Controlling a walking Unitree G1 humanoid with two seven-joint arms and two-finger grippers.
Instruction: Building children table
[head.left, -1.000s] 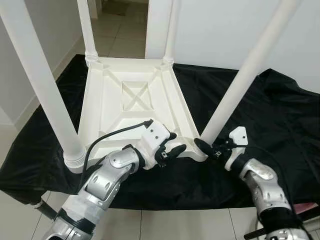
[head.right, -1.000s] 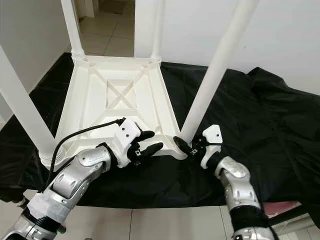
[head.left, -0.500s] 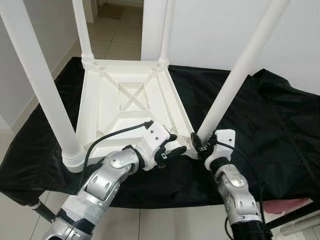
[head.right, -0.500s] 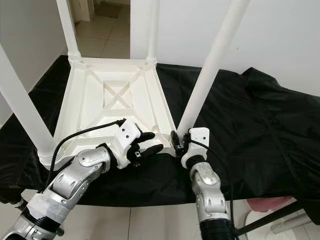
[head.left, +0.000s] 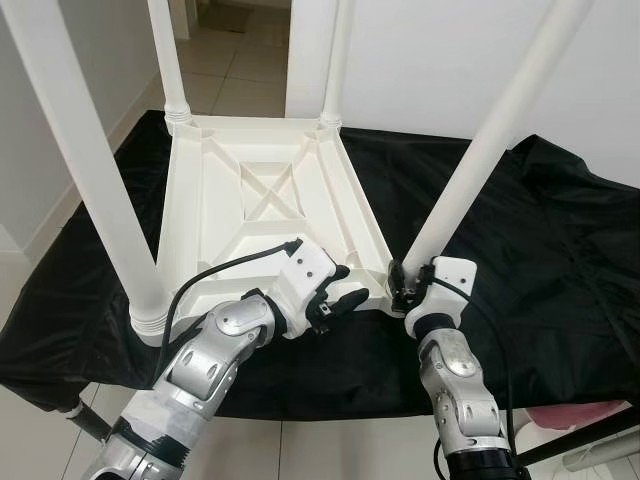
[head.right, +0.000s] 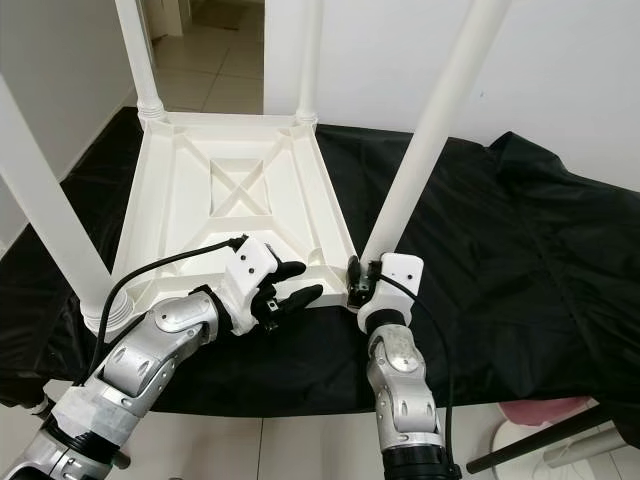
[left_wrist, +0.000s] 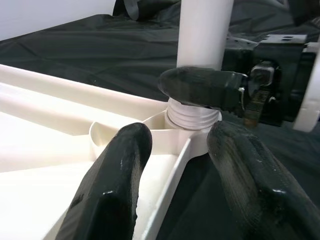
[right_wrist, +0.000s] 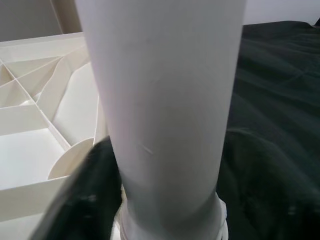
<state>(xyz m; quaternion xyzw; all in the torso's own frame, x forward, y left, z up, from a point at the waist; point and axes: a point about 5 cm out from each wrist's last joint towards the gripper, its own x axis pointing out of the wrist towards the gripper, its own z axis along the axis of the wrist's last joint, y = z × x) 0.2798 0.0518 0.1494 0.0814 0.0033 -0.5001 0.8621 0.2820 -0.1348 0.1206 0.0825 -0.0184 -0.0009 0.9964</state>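
Here, right gripper (head.right: 353, 283) clamped round table leg (head.right: 425, 145), left gripper (head.right: 292, 285) spread alongside.

An upturned children's table (head.left: 262, 215) is lying on a cloth (head.left: 520, 260) spread over the tabletop, its four legs standing up. The near-right leg (head.left: 490, 140) is rising from the corner nearest the robot. The right gripper (head.left: 399, 286) is sitting at that leg's base; the left gripper (head.left: 345, 296) is lying just left, on the table's near edge.
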